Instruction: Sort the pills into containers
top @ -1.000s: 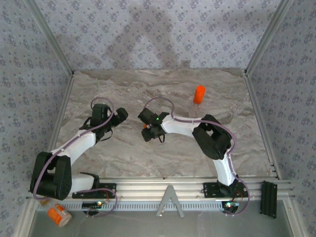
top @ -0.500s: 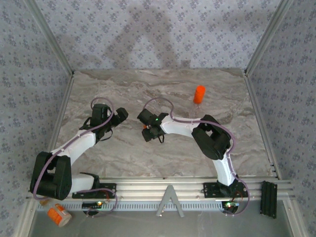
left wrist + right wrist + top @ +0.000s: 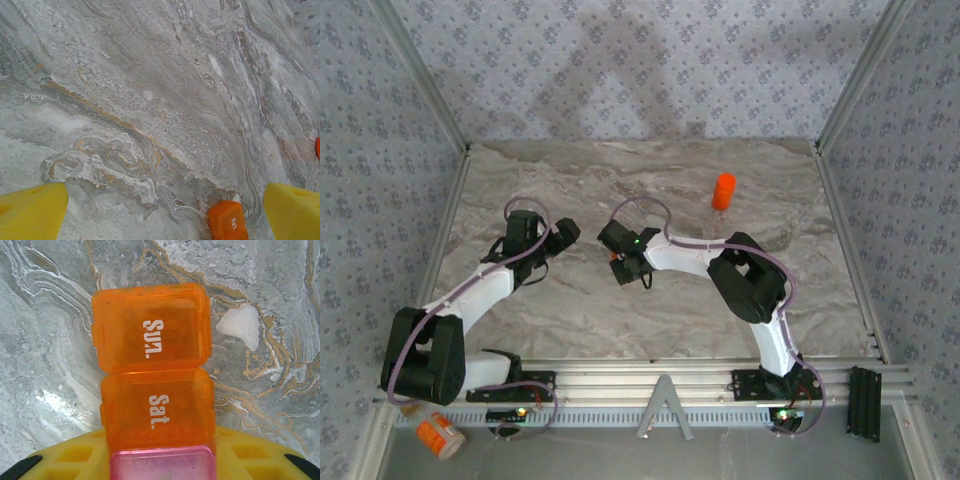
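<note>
R jaws pinch pill box (image 3: 155,365) at pink end; L jaws gape, empty. Prob. light, stiff, slick; hold long sides.

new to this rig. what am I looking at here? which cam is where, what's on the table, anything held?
Two robot arms are bolted at the near edge of a marble table. The wide picture looks down from above and behind them; the other two come from a camera on each wrist, so the yellow fingers are that arm's own tool. The left tool is wide open, holding nothing. The right tool looks closed on the pink end of an orange pill box with lids marked Sun. and Sat. A small orange bottle sits further back on the right. A labelled orange bottle sits off the table, near the left base.
</note>
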`<state>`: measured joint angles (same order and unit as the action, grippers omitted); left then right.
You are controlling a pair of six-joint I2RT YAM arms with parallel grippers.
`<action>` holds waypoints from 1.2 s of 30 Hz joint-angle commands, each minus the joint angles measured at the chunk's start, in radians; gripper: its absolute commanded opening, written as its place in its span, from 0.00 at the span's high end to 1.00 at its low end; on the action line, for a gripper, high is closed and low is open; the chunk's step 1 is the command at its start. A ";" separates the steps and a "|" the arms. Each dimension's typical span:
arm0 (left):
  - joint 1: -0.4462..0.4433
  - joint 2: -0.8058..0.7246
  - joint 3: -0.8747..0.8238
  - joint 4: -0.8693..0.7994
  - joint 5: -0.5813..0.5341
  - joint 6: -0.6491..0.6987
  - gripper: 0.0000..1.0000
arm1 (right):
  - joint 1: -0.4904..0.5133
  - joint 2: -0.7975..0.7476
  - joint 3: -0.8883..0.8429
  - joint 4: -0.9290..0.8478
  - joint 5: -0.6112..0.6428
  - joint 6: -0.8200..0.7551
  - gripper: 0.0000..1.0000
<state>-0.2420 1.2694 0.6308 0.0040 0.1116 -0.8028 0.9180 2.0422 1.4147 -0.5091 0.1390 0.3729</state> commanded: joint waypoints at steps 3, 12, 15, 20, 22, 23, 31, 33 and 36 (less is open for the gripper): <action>0.006 -0.018 -0.003 0.022 0.035 -0.028 0.00 | -0.001 -0.031 -0.024 0.027 -0.042 -0.010 0.57; 0.004 -0.068 0.001 0.089 0.220 -0.236 0.01 | -0.102 -0.278 -0.196 0.177 -0.144 -0.038 0.57; -0.002 -0.078 -0.022 0.193 0.308 -0.369 0.04 | -0.144 -0.331 -0.248 0.214 -0.221 -0.091 0.56; -0.068 -0.105 -0.041 0.331 0.338 -0.529 0.07 | -0.195 -0.384 -0.302 0.264 -0.307 -0.121 0.56; -0.104 -0.097 -0.038 0.376 0.336 -0.574 0.08 | -0.210 -0.396 -0.316 0.278 -0.323 -0.120 0.56; -0.123 -0.086 -0.037 0.409 0.337 -0.598 0.08 | -0.214 -0.403 -0.323 0.286 -0.337 -0.119 0.56; -0.244 0.038 0.013 0.538 0.320 -0.658 0.13 | -0.220 -0.435 -0.357 0.312 -0.355 -0.098 0.56; -0.263 0.062 0.020 0.554 0.314 -0.659 0.14 | -0.221 -0.442 -0.363 0.314 -0.354 -0.094 0.56; -0.282 0.093 0.026 0.581 0.303 -0.666 0.16 | -0.220 -0.451 -0.374 0.318 -0.353 -0.089 0.56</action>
<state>-0.5117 1.3464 0.6140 0.5053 0.4255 -1.4471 0.6998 1.6207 1.0538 -0.2054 -0.1993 0.2760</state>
